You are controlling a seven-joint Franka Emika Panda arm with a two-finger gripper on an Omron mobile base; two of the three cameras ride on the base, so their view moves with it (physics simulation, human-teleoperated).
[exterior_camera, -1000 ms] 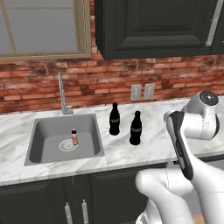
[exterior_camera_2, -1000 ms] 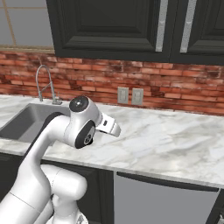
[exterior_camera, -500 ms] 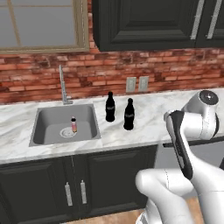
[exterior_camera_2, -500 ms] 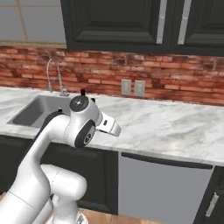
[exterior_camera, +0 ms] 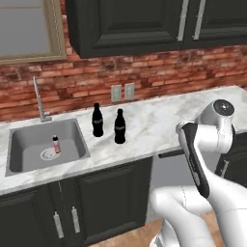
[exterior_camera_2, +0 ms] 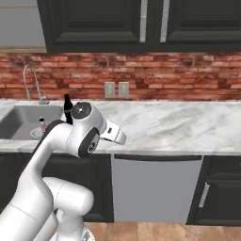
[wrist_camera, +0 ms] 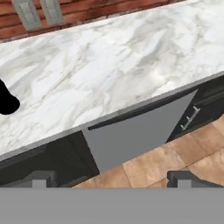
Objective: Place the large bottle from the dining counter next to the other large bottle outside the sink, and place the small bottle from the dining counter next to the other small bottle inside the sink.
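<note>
Left base view shows two black bottles [exterior_camera: 119, 126] upright and just beside each other on the marble worktop [exterior_camera: 159, 120] right of the sink [exterior_camera: 44, 146], necks up, apparently paired as the task asks. One small bottle [exterior_camera: 56, 144] stands upright in the basin; the gripper [wrist_camera: 111, 179] is spread apart, empty.

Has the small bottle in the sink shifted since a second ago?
No. The small bottle still stands beside the sink drain; the camera itself moved with the base.
</note>
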